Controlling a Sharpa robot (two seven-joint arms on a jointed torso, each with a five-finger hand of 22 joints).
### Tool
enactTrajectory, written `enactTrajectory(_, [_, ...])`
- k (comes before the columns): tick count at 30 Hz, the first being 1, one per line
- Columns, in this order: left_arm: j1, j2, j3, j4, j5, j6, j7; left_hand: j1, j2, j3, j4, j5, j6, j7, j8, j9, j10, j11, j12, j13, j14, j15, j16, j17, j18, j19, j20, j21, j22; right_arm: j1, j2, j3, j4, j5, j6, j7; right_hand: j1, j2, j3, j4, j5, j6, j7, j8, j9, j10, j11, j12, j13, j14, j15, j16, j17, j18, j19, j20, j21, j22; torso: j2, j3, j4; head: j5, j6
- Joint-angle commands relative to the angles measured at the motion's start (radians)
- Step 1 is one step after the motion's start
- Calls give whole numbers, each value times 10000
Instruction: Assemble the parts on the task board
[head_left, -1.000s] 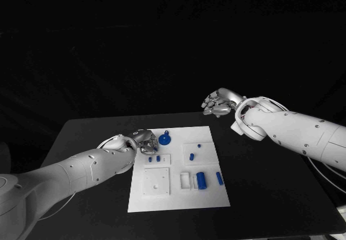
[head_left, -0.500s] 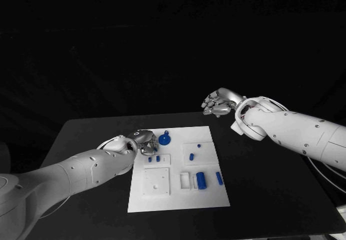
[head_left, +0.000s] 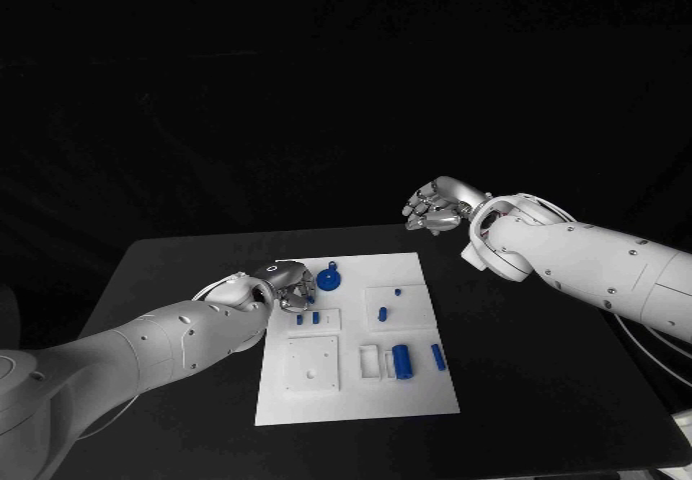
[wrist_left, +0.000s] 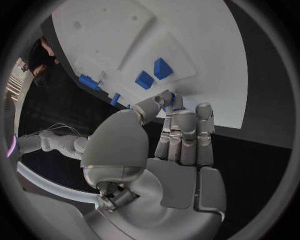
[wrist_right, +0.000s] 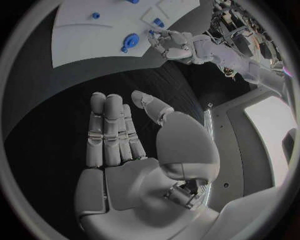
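Smooth white task board (head_left: 353, 400) with small blue parts (head_left: 402, 359) on matte black tabletop (head_left: 548, 380); left hand (head_left: 293, 285) has its fingertips at a blue part (wrist_left: 169, 101), right hand (head_left: 437, 208) spread, empty.

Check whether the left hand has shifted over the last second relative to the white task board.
No: the left hand has stayed in place at the left edge of the white task board.

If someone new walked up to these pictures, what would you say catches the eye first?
The white task board in the middle of the black table stands out at once, dotted with small blue parts such as the round blue piece near its far edge. The left hand sits at the board's far left corner beside that piece, while the right hand hangs raised beyond the board, fingers apart, holding nothing.
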Motion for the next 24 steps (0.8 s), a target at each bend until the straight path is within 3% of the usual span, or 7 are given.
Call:
enactTrajectory(1, [-76, -19, -35, -24, 172, 203, 91, -9, -176, -24, -3, -53, -263, 55, -119, -55, -136, 47, -54, -33, -80, 95, -10, -14, 351, -78, -132, 17, 167, -3, 0, 6, 2, -19, 29, 55, -91, 26, 79, -1, 63, -29, 54, 25, -14, 59, 4, -67, -4, 23, -60, 7, 13, 206, -23, -74, 39, 17, -2, 3, 1, 1, 2])
enactTrajectory(9, [-76, -48, -34, -62, 195, 254, -30, 30, -375, -111, -19, -129, -654, 151, -259, -125, -295, 109, -103, -72, -133, 155, 13, 1, 382, -122, -74, 47, 185, -3, -1, 6, 1, -19, 33, 59, -91, 25, 80, -1, 61, -29, 53, 26, -14, 60, 4, -71, -4, 22, -59, 5, 15, 206, -25, -74, 38, 18, 4, 8, -4, -7, -1])
enactTrajectory(24, [-76, -161, -10, -177, 205, 61, -109, 95, -446, -151, 6, -138, -891, 154, -313, -160, -368, 135, -86, -89, -158, 182, 25, 7, 424, -129, -37, 70, 181, -4, -13, 6, -12, -19, 46, 55, -96, 20, 77, -1, 56, -31, 54, 26, -14, 63, 5, -79, -4, 20, -58, 2, 19, 206, -27, -73, 36, 21, 1, 6, -12, -13, 9])
